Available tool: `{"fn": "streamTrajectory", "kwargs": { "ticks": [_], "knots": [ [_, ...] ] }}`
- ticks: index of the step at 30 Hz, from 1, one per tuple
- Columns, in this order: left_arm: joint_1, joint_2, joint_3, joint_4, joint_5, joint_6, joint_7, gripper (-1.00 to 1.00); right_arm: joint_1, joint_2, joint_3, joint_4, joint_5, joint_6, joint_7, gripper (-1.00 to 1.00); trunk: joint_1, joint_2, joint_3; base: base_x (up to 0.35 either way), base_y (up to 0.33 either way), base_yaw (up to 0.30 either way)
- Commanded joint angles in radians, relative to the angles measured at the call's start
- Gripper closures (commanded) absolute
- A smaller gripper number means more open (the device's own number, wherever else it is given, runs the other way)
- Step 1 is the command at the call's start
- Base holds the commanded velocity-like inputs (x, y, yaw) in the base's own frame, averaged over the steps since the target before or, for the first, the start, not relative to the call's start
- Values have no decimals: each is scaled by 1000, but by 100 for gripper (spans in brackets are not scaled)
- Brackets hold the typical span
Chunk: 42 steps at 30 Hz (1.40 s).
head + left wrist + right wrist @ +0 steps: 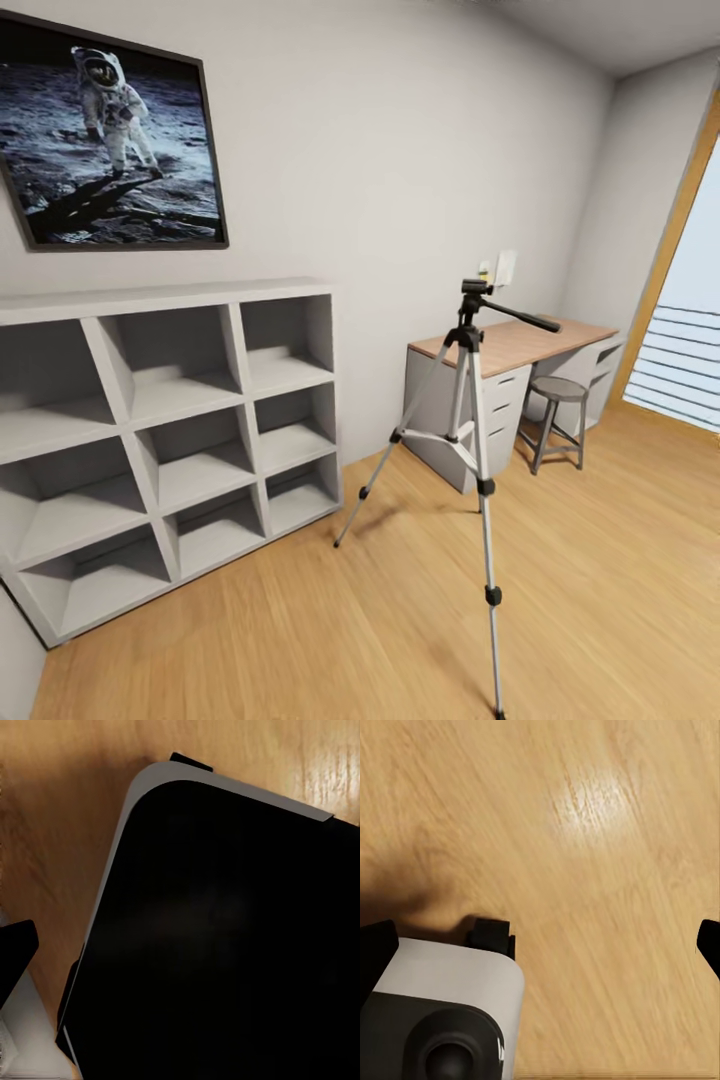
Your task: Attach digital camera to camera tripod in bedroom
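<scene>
Beyond the camera tripod (pixel 468 420), stool (pixel 556 415) partly hidden.

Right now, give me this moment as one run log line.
room: bedroom | tripod: standing on wood floor, head bare | camera: not yet mounted | nearby: shelf, desk, stool

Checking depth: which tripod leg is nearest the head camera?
The leg running to the lower picture edge; the other two angle away toward the shelf and desk.

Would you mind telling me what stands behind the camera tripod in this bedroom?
Behind the camera tripod stands a wood-topped desk with grey drawers, and a round stool beside it. The tripod's legs cover part of the drawer fronts.
</scene>
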Motion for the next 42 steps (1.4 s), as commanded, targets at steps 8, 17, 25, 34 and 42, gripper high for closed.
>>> {"fn": "streamTrajectory", "kwargs": {
  "ticks": [8, 17, 25, 34, 42],
  "knots": [
    [1, 0, 0, -2, 4, -1, 0, -100, -1, 0, 2, 2, 8, 1, 2, -100, 0, -1, -1, -170, 0, -2],
    [1, 1, 0, -2, 4, -1, 0, -100, -1, 0, 2, 2, 8, 2, 2, -100, 0, -1, -1, -19, 0, 0],
    [1, 0, 1, -2, 5, -1, 0, -100, -1, 0, 2, 2, 8, 0, 2, -100, 0, -1, -1, -100, 98, 0],
    [1, 0, 0, -2, 5, -1, 0, -100, -1, 0, 2, 2, 8, 1, 2, -100, 0, -1, -1, -24, 24, 0],
    [1, 2, -2, -8, 2, 0, 1, -100, -1, -1, 7, 0, 12, 4, 5, -100, 0, -1, -1, -1, 1, 0]
  ]
}}
